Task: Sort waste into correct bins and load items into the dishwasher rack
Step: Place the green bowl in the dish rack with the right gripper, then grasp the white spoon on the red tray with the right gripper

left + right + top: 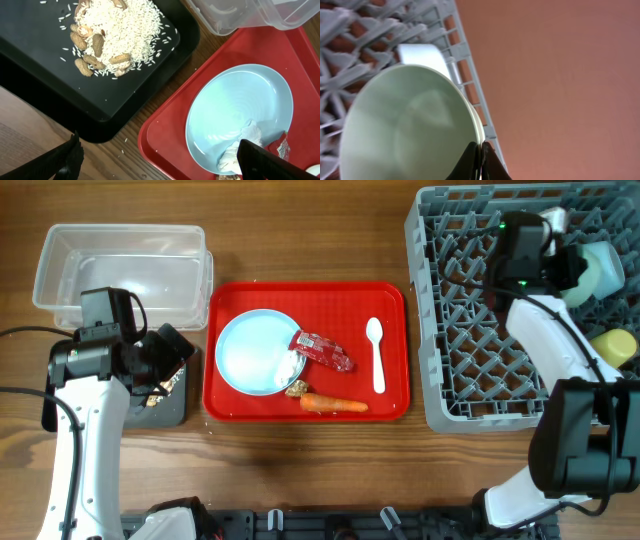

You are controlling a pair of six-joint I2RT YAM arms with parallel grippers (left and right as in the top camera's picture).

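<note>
My left gripper [168,366] [165,165] is open and empty over the black tray [160,408] [30,60], which holds rice crumbs [125,30] and brown scraps [82,62]. The clear tub [120,265] [250,15] stands behind it. The light blue plate [250,350] [235,100] carries white tissue [288,365] [245,142]. The red wrapper [322,350] [280,147], the carrot [335,404] and the white spoon [376,355] lie beside the plate. My right gripper [575,268] [479,160] is shut on the rim of the pale green bowl [603,268] [405,130] at the dishwasher rack's [470,310] [350,30] right side. The yellow cup [615,345] lies in the rack.
The plate, wrapper, carrot and spoon sit on a flat red serving tray [390,395] [170,135] between the bins and the rack. A few brown scraps [296,388] lie by the carrot. A pale blue-white object [420,55] sits behind the green bowl in the rack.
</note>
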